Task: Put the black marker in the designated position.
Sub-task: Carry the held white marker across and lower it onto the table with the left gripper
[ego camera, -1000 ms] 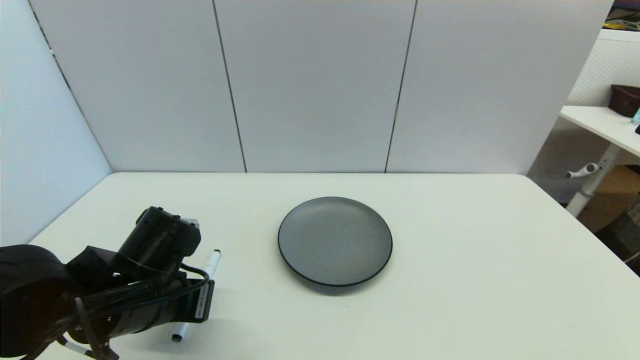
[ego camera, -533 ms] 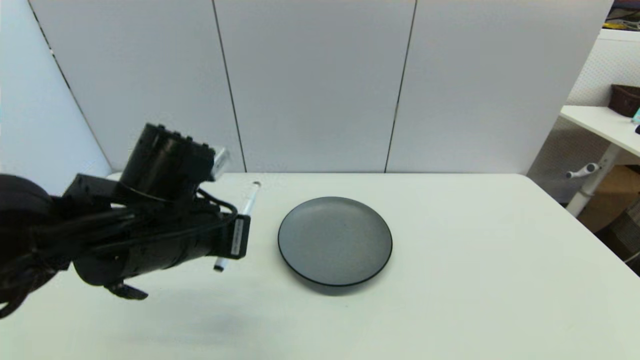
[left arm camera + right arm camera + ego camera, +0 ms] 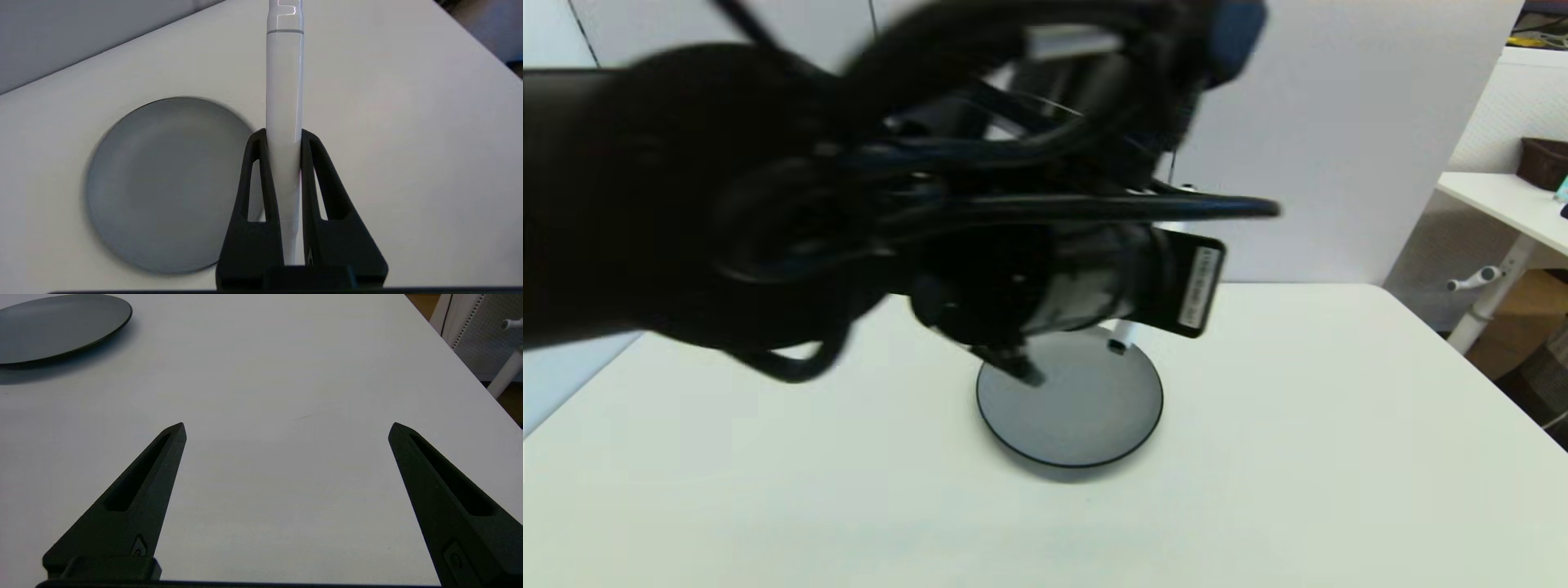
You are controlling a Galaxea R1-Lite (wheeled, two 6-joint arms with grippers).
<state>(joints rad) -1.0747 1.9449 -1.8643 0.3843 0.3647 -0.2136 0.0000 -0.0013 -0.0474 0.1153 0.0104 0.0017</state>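
- Left end effector (image 3: 284, 136): raised well above the tabletop (image 3: 1339, 457), its two black fingers (image 3: 255, 179) clamped on the white barrel of the black marker (image 3: 284, 102).
- Marker sits between the fingers lengthwise; most of the barrel sticks out past the fingertips. In the left wrist view its far end runs off the picture's edge.
- Head view: left arm fills the upper left and centre, high over the plate (image 3: 1086, 416). Only a short white stub with a small black tip (image 3: 1117, 346) shows below the wrist housing, above the plate's far right part.
- Left wrist view: marker is held clear of the surface; the dark grey plate (image 3: 163, 183) lies on the tabletop below and to one side of the barrel.
- Right end effector (image 3: 286, 428): low over bare white tabletop (image 3: 286, 375), fingers spread wide, nothing between them. Plate edge (image 3: 61, 326) is well apart from it.
- Right arm does not show in the head view.
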